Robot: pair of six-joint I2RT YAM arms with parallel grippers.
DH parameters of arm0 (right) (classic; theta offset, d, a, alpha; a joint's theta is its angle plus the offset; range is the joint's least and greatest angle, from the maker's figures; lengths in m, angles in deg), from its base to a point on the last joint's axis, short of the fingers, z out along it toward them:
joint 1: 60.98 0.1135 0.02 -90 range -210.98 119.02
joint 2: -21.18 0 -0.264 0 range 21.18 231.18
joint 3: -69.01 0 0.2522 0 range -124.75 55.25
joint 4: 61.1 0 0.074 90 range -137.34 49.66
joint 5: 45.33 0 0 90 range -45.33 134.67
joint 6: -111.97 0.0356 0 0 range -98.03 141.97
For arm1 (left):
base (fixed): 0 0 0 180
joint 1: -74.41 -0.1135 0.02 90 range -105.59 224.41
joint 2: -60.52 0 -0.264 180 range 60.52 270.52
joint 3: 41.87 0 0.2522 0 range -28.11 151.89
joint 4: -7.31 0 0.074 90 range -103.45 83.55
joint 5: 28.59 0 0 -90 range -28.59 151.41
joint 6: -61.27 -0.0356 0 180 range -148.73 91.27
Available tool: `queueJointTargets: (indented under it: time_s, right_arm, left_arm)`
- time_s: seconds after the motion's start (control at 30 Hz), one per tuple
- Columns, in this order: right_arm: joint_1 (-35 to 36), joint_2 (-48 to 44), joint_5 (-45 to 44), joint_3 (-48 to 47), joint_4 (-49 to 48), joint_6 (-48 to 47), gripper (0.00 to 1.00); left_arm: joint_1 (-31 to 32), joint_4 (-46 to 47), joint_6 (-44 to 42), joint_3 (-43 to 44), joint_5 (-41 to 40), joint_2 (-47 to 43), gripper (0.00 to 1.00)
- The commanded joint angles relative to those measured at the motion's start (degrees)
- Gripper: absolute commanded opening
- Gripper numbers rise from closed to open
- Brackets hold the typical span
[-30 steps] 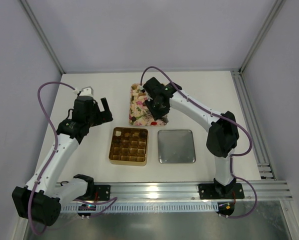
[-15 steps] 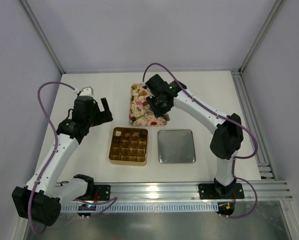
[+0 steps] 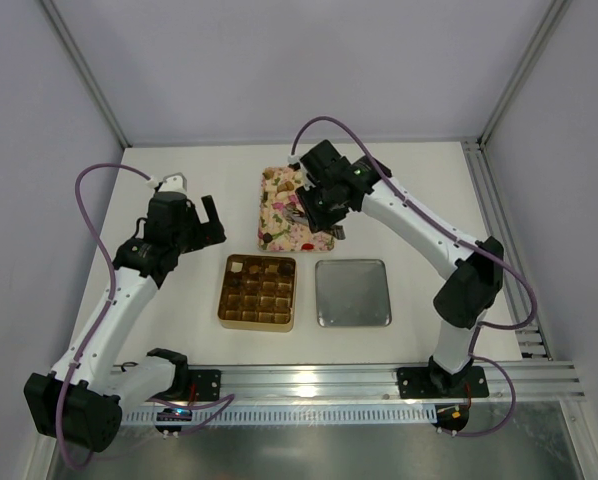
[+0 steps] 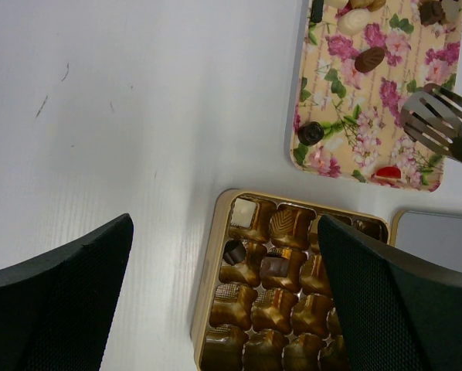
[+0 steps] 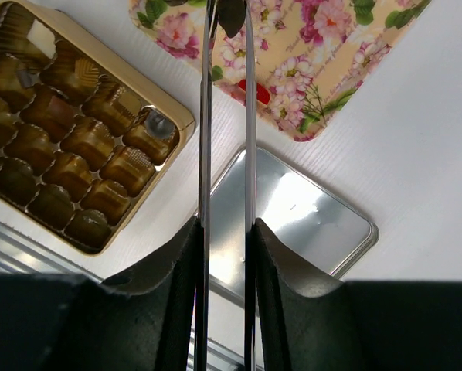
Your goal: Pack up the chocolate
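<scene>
Chocolate pieces lie on the pink flowered tray (image 4: pixel 370 100), among them a brown oval (image 4: pixel 369 59) and a dark round one (image 4: pixel 310 133). About six more sit in the gold box (image 4: pixel 212 286): a cream one (image 4: pixel 242 211) and several brown and dark ones (image 4: pixel 234 252) (image 4: pixel 273 265). My right gripper (image 5: pixel 225 232) is shut on metal tongs (image 5: pixel 205 154) that reach over the tray's near end (image 3: pixel 279 238). A dark piece (image 5: pixel 229 14) shows between the tong tips. My left gripper (image 3: pixel 213 222) hangs open over the table, left of the box (image 3: pixel 257 292), holding nothing.
A silver lid (image 3: pixel 353 292) lies flat to the right of the gold box, close to the tray's near corner. Most box cells hold only gold liners. White walls and an aluminium rail (image 3: pixel 499 240) bound the table.
My right arm has drawn up over the tray, taking the tongs with it. The left arm has not moved.
</scene>
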Motion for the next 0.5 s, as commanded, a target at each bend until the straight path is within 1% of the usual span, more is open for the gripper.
queueJointTargets:
  time_s: [0.0, 0.2, 0.47]
  right_arm:
    - [0.53, -5.87, 3.30, -0.97, 0.79, 0.51, 0.34]
    - [2.99, -10.17, 4.09, 2.02, 1.76, 1.56, 0.34]
    - [10.37, -14.66, 3.74, 7.73, 1.85, 3.94, 0.34]
  left_arm:
    - [-0.06, 0.31, -0.35, 0.90, 0.25, -1.04, 1.00]
    - [-0.06, 0.31, -0.35, 0.81, 0.16, -1.39, 1.00]
    - [-0.06, 0.31, -0.27, 0.64, 0.60, -1.48, 1.00]
